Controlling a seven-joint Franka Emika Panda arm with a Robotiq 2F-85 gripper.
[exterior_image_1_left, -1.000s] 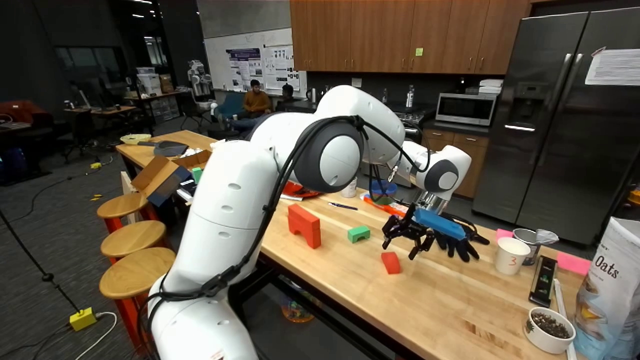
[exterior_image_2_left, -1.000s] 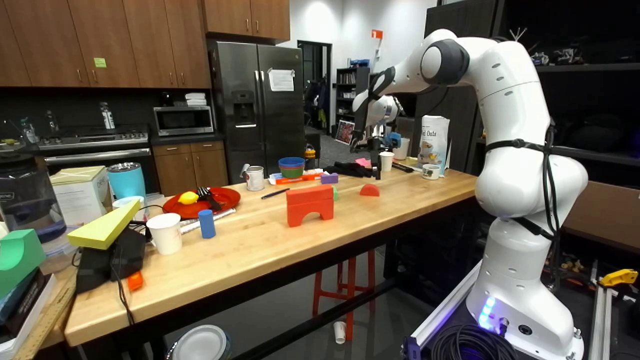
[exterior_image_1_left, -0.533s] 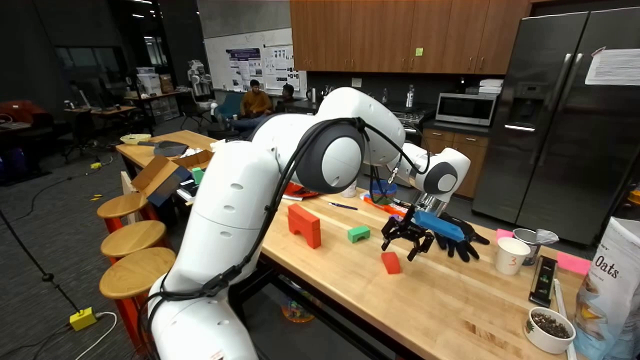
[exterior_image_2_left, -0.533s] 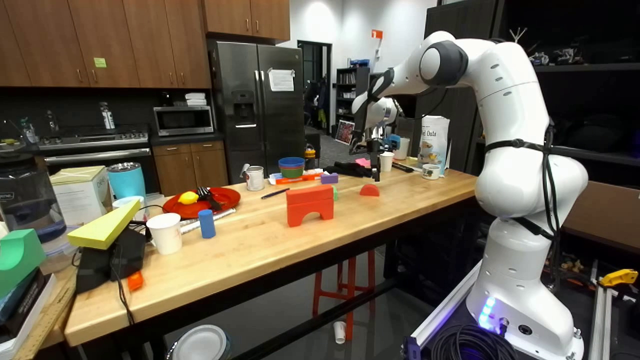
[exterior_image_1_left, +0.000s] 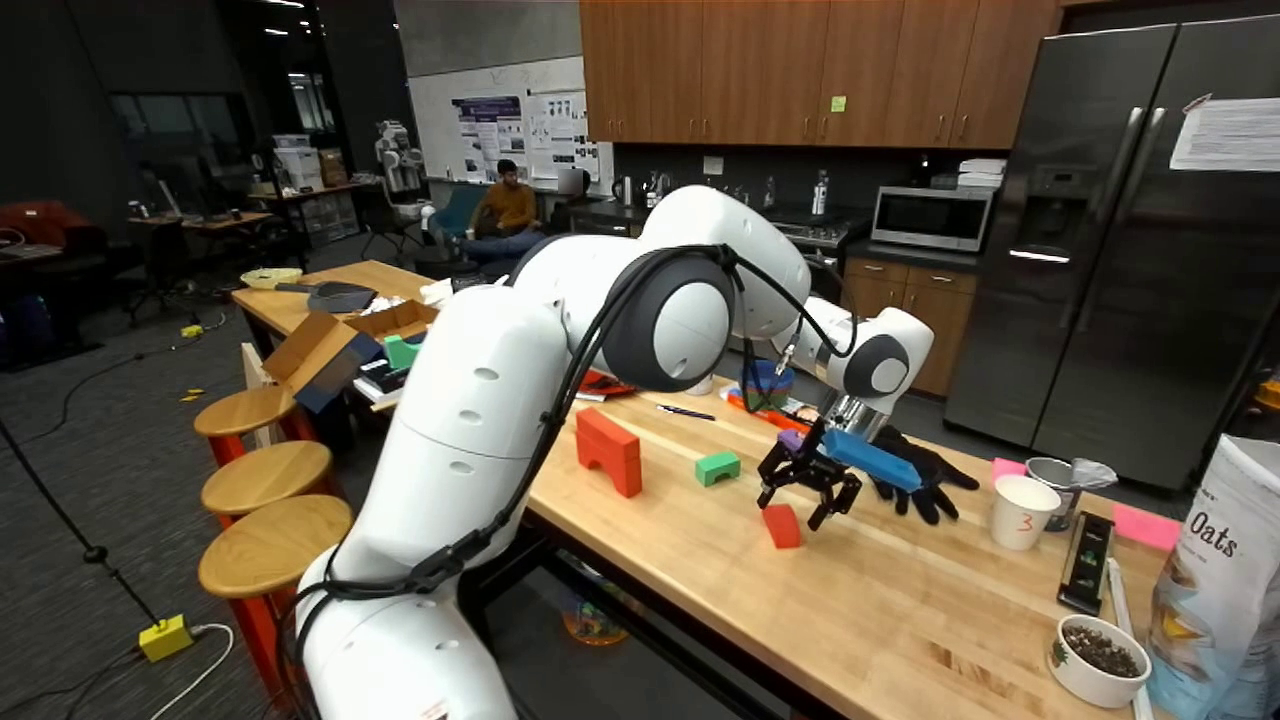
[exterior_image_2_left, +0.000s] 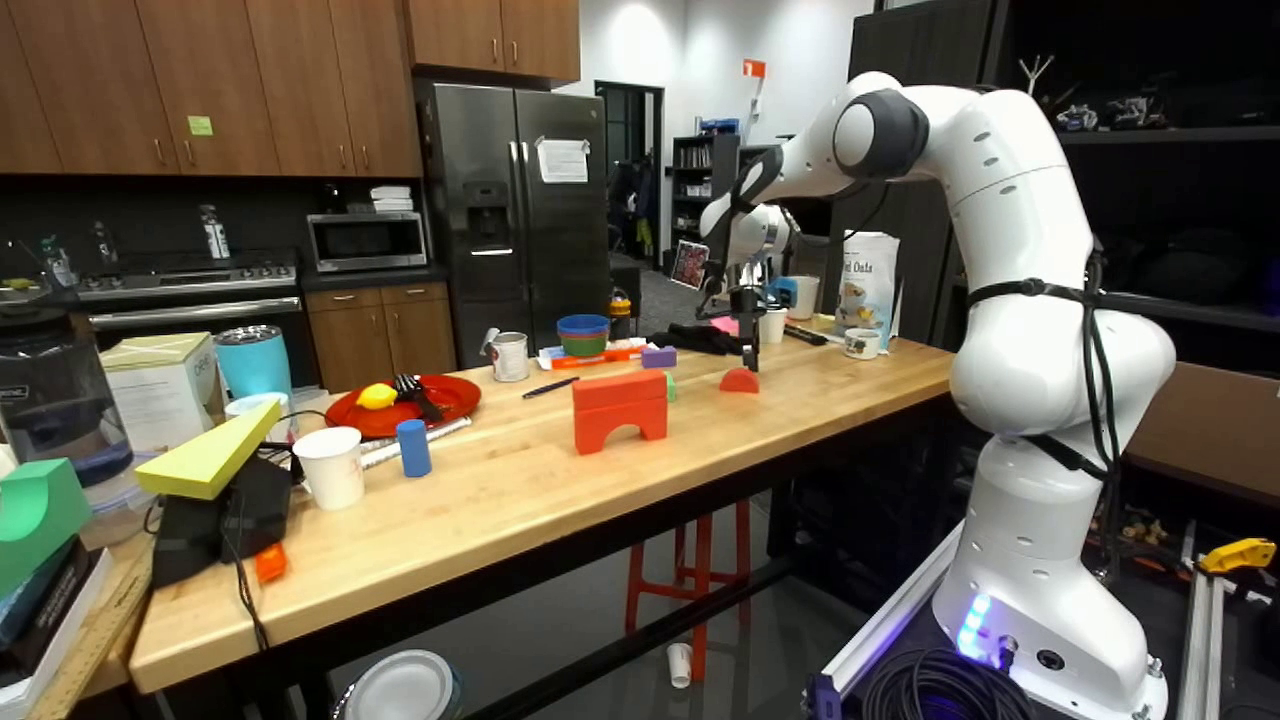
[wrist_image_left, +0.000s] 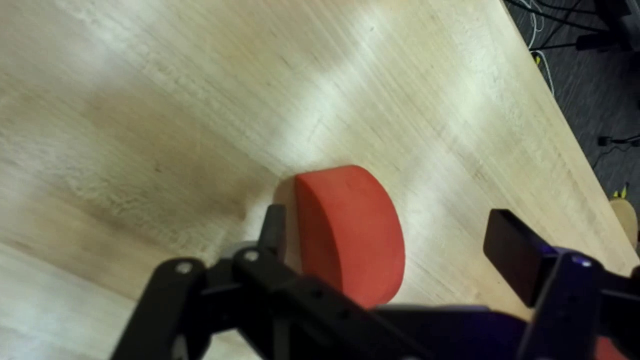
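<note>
A red half-round block (wrist_image_left: 367, 230) stands on the wooden table (wrist_image_left: 175, 125), and it shows in both exterior views (exterior_image_1_left: 783, 530) (exterior_image_2_left: 738, 381). My black gripper (wrist_image_left: 395, 240) is open, with one finger on each side of the block in the wrist view. The left finger is close beside the flat face and the right finger is well apart from the curved side. In both exterior views the gripper (exterior_image_1_left: 792, 508) (exterior_image_2_left: 750, 358) is just above the block and holds nothing. Part of the block's near end is hidden behind the gripper in the wrist view.
A red arch with a bar on it (exterior_image_1_left: 608, 452) and a green block (exterior_image_1_left: 717, 468) stand near. A purple block (exterior_image_2_left: 659, 357), black gloves (exterior_image_1_left: 925, 475), stacked bowls (exterior_image_2_left: 583, 335) and a paper cup (exterior_image_1_left: 1023, 511) lie beyond. A red plate (exterior_image_2_left: 455, 397) is farther along.
My gripper has moved down toward the red half-round block and slightly sideways, staying open. The blocks on the table have not moved.
</note>
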